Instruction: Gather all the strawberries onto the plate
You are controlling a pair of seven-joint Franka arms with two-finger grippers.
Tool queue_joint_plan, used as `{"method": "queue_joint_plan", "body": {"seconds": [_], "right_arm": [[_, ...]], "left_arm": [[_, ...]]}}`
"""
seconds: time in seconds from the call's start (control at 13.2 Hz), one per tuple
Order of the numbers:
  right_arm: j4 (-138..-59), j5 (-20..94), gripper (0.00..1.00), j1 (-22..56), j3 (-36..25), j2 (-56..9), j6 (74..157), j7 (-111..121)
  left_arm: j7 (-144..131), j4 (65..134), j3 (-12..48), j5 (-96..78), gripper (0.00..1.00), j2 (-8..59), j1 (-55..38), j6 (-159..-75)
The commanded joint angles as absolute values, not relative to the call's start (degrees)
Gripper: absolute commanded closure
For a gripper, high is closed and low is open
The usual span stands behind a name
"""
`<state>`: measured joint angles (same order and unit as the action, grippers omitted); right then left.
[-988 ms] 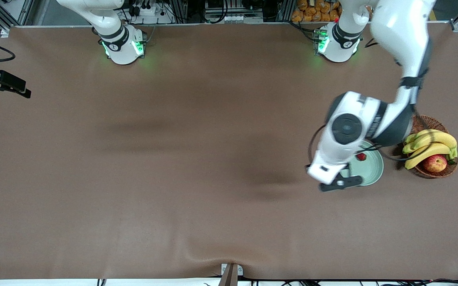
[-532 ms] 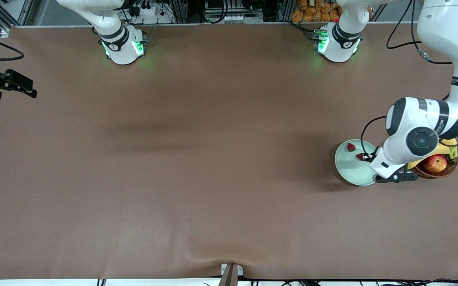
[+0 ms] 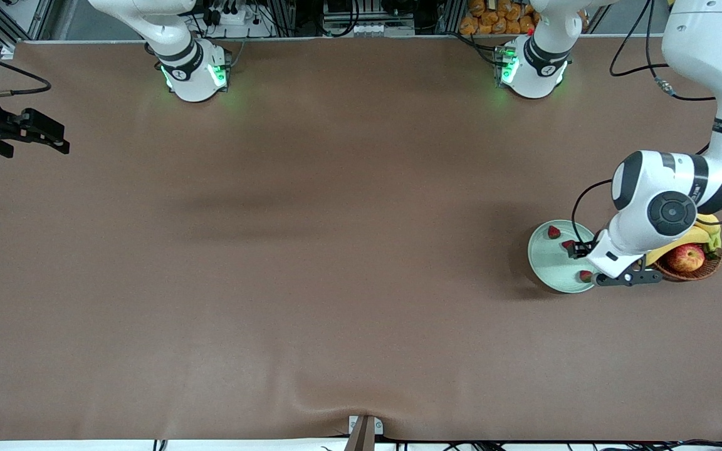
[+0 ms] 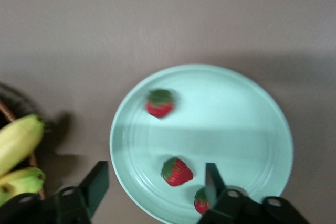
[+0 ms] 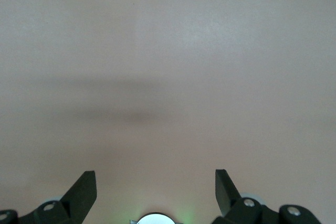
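Note:
The pale mint plate [image 3: 549, 263] [image 4: 236, 129] lies toward the left arm's end of the table, beside the basket. Three strawberries lie in it: one [image 3: 553, 232] [image 4: 160, 103] farthest from the front camera, one [image 3: 568, 245] [image 4: 177, 171] in the middle and one [image 3: 585, 275] [image 4: 201, 201] at the nearest rim. My left gripper [image 4: 156, 184] hangs open over the plate's basket-side part. It holds nothing, and the middle berry shows below it between its fingers. My right gripper [image 3: 54, 136] [image 5: 156, 187] waits open and empty over bare table at the right arm's end.
A brown wicker basket [image 3: 709, 269] holds bananas [image 3: 706, 228] [image 4: 18, 140] and a red-yellow apple [image 3: 685, 257], right beside the plate. The left arm's forearm and hand [image 3: 655, 213] partly cover it. The brown cloth has a ripple near the front edge [image 3: 336, 401].
The left gripper has opened, and a third strawberry now lies at the plate's nearest rim. Earlier the left arm swung from across the plate toward the basket. The right gripper drifted slightly inward.

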<state>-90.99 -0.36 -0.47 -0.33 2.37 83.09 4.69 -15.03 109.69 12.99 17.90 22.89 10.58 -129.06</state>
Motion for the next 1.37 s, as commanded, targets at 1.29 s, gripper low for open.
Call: {"method": "queue_joint_plan", "body": {"seconds": [1.29], "right_arm": [[-90.88,-0.97,0.0,-0.35,-0.35,2.99,83.14,3.96]], "left_arm": [[-15.29,82.26,19.87,3.71,0.0,2.56,10.46,-90.97]]}}
